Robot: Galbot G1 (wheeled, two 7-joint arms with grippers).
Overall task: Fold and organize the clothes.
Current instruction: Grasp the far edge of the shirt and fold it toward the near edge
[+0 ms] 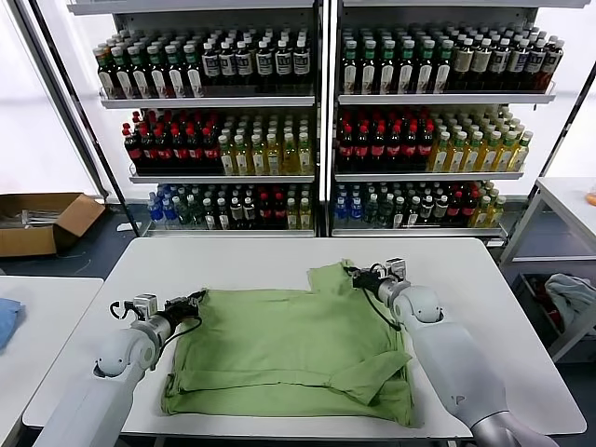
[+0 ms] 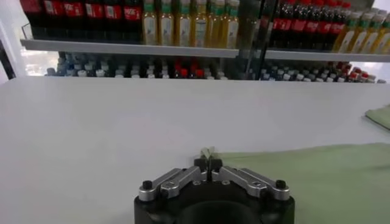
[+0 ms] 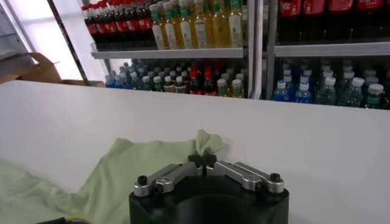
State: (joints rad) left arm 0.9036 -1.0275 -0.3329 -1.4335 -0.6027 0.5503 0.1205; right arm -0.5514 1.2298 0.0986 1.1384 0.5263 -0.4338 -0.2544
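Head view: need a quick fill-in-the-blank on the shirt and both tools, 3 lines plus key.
1. The green shirt lies on the ____ table.
2. The left tool is shut on the shirt's ____ edge.
3. The right tool pinches the corner nearest the ____ of bottles.

Missing words: white; left; shelves

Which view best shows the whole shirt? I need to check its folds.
The head view: the shirt lies whole on the table. Each wrist view shows only the edge pinched by the left gripper or right gripper.
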